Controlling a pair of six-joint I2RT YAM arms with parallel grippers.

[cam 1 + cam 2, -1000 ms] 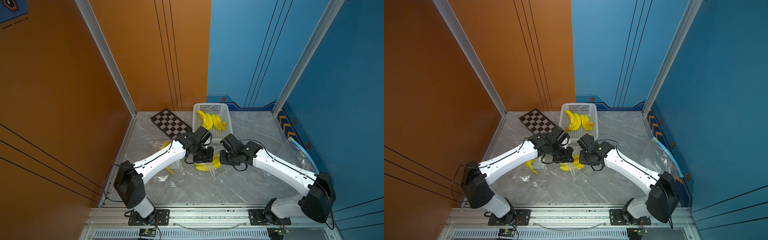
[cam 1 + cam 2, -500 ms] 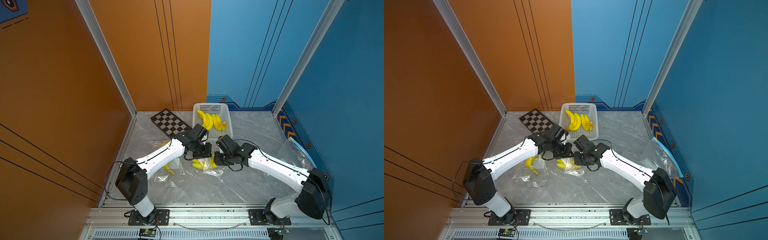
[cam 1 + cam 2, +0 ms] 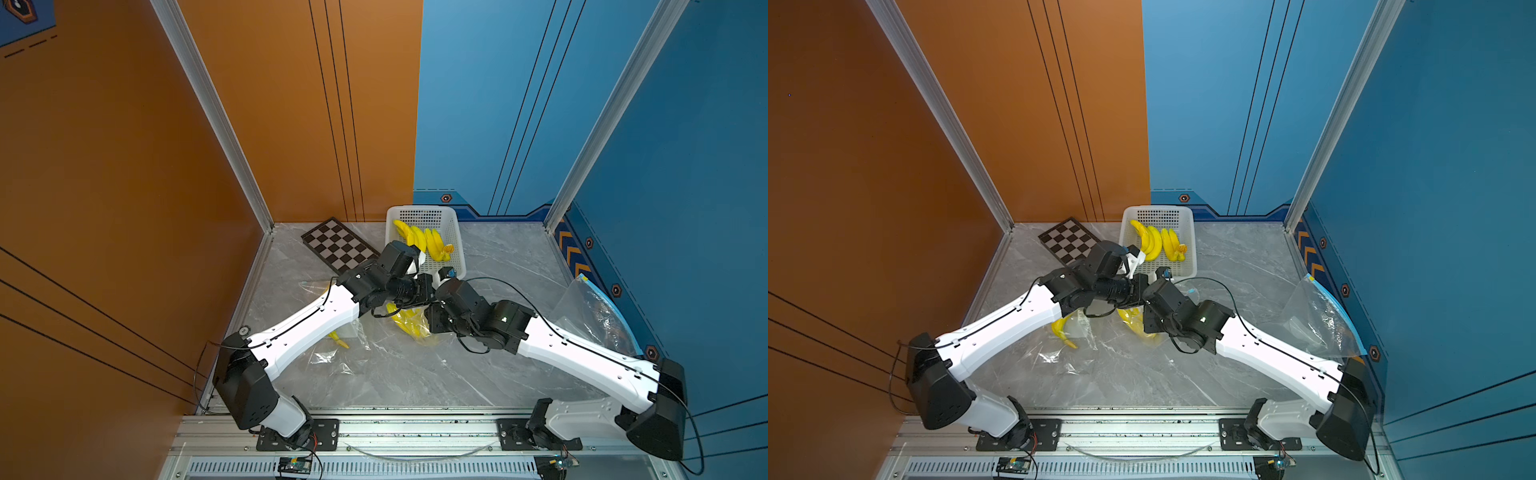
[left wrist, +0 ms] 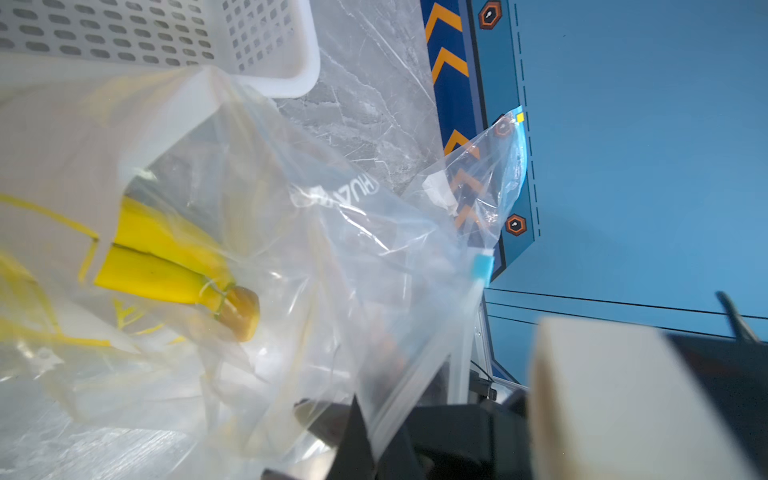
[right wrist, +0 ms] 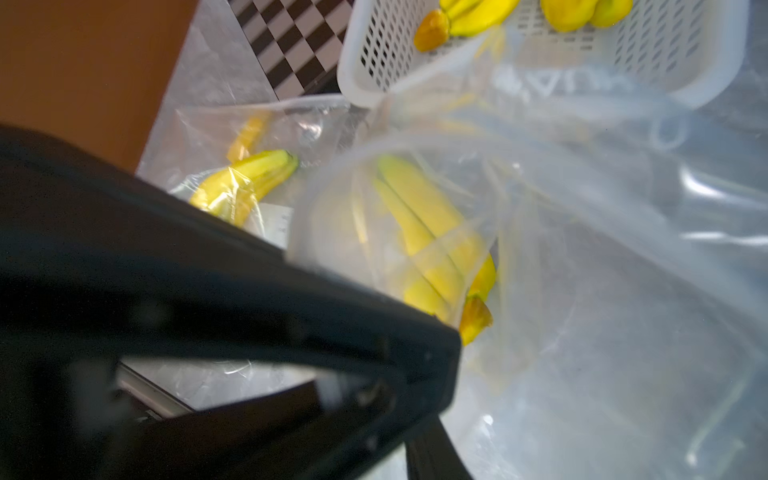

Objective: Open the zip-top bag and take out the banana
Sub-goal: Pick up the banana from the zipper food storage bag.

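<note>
The left tool is clamped together on the zip edge of the zip-top bag; the film runs straight into its jaws. The right tool hangs just at 3 o'clock of it over the same bag, and I cannot tell whether its jaws are apart or already on film.

The banana bunch lies inside the bag at mid-surface, stem end toward the mouth, whose rim seems bowed open in the right wrist view.

To do this step well, I judge:
- The left tool should hold the lip taut and a little raised.
- The right tool should take the opposite lip only, never both layers.
- It should pull toward 3 o'clock, not upward, so the bunch stays put.

A white basket of loose bananas sits at 12 o'clock. A second bagged banana lies at 9 o'clock, and an empty bag at 3 o'clock.
</note>
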